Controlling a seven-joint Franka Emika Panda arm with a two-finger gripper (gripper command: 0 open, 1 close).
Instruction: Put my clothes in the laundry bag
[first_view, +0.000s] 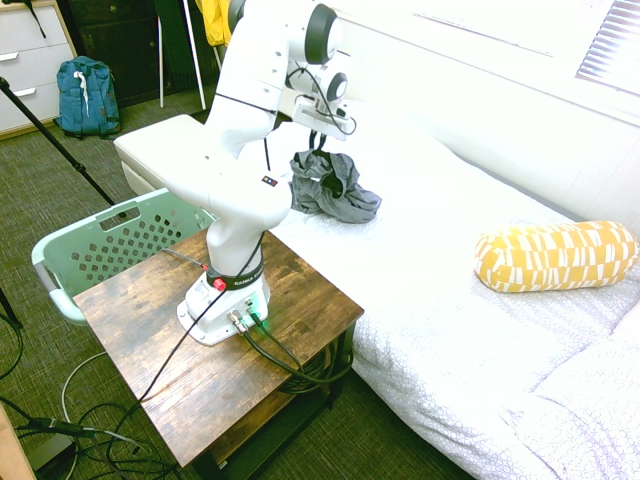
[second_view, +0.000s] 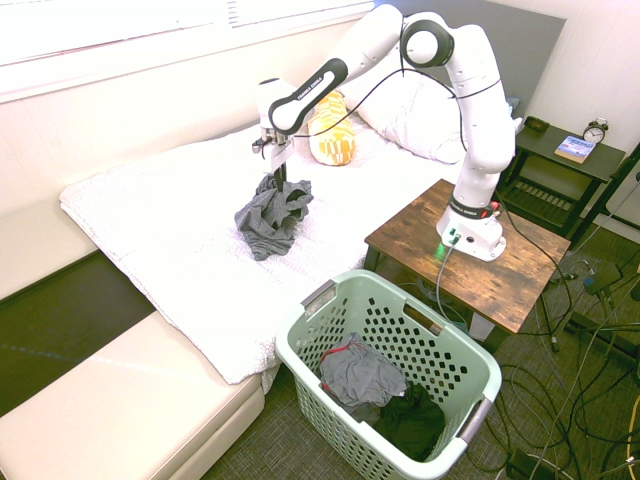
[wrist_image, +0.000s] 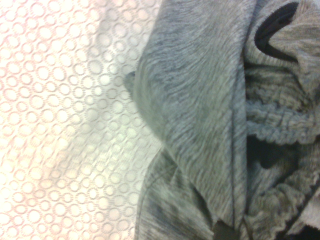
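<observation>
Claw (second_view: 277, 172) was down on the clothes (second_view: 270, 215) on the bed (second_view: 180, 250); couldn't tell if it gripped. Risk: only one fold caught, heap slips before reaching the basket (second_view: 470, 375).

I see my gripper (second_view: 276, 172) closed on the grey clothes (second_view: 270, 216) on the bed (second_view: 180, 250), with the laundry basket (second_view: 400, 310) well apart.

First exterior: high behind arm base, facing bed (first_view: 450, 300). Second exterior: opposite, high beyond laundry basket (second_view: 390, 390). Both share bed. Wrist: close above clothes (wrist_image: 200, 125).
</observation>
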